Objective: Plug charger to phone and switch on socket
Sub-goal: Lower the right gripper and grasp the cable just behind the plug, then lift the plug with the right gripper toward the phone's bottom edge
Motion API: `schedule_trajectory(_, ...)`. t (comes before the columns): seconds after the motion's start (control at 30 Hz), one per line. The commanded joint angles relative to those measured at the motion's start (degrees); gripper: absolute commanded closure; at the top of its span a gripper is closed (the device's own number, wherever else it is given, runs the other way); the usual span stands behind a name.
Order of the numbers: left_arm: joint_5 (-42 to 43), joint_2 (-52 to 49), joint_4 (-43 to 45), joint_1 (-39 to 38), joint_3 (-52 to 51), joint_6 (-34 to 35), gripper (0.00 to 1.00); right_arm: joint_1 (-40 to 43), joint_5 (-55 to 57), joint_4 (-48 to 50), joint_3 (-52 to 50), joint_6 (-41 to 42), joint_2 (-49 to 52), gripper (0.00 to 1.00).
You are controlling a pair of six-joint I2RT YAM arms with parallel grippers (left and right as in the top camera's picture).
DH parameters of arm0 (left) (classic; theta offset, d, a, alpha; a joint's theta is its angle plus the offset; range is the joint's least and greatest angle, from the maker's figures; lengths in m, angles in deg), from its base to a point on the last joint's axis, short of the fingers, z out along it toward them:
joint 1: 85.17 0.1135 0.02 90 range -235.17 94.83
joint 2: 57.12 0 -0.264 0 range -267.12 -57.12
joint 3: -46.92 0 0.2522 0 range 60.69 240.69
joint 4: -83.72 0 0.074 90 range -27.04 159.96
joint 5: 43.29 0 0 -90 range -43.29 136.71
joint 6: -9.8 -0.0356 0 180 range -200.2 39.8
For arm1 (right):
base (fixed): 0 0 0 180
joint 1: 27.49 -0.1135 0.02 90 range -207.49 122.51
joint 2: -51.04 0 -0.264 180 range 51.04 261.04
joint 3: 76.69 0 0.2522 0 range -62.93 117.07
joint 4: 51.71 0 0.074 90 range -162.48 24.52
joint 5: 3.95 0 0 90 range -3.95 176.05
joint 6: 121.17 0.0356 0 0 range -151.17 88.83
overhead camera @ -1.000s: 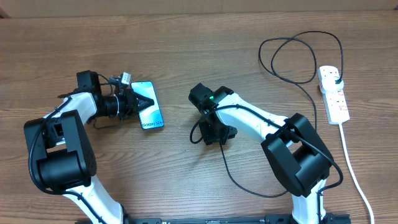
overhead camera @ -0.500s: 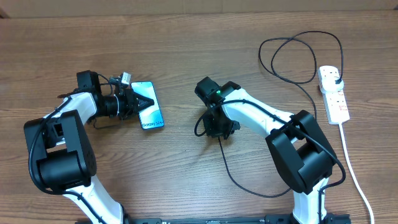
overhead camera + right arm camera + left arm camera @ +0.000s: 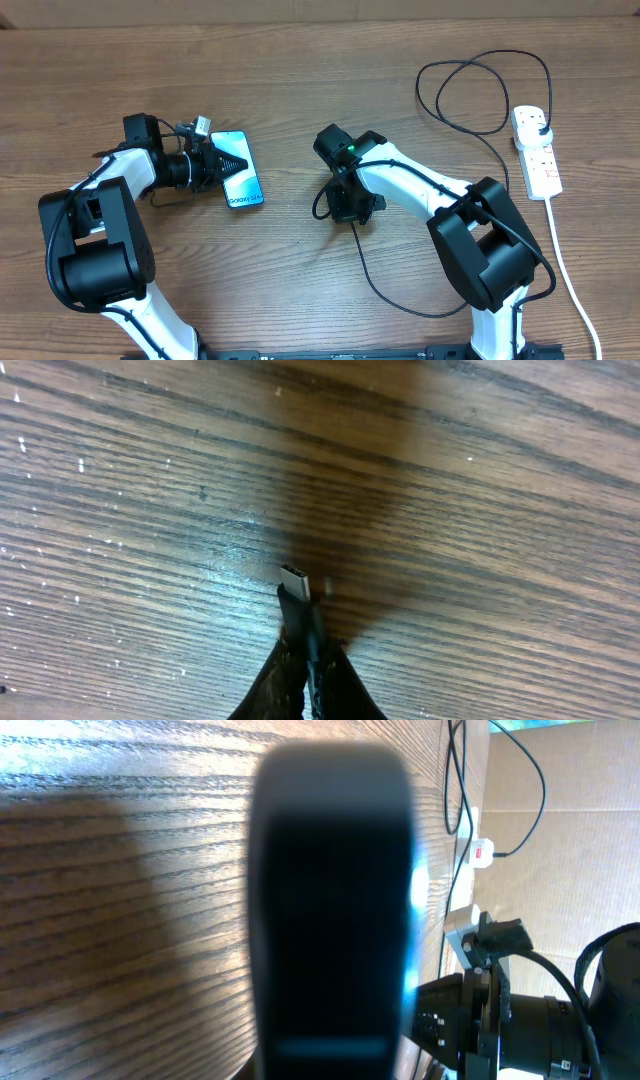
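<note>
Right hand (image 3: 349,207), just right of the overhead frame's centre, is pinched shut on the charger (image 3: 303,622). In its wrist view the two dark fingers meet around the thin black cable at the bottom edge. The small metal connector tip (image 3: 295,581) pokes out just above them, over bare wood grain. From this hand the cable runs down toward the lower middle of the overhead frame, then up the right side into loose loops at the upper right. It ends in a white charger block seated in the top outlet of the white power strip (image 3: 541,165), near the right edge. Left hand (image 3: 228,165), left of centre, is closed, its dark fingers lying across the phone (image 3: 246,192). The phone is held tilted above the bench (image 3: 300,80), cyan screen up, well apart from the connector tip.
</note>
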Motion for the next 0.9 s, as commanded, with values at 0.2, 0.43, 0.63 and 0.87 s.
schedule_trajectory(0.2,1.62,2.01,0.28,0.15,0.02,0.74,0.96,0.07,-0.09,0.44,0.85,0.28,1.25,0.96)
schedule_trajectory(0.43,1.33,2.01,1.16,0.04,0.02,-2.05,0.96,0.22,-4.46,1.29,1.01,-2.19,0.85,0.96)
schedule_trajectory(0.63,9.22,2.03,-1.03,1.38,0.0,-5.9,0.96,0.33,-11.74,2.89,1.01,-5.18,-4.66,0.96)
schedule_trajectory(0.87,29.22,2.03,-1.53,5.4,-0.52,-14.08,0.95,0.33,-23.08,2.32,1.01,-8.57,-14.67,0.96)
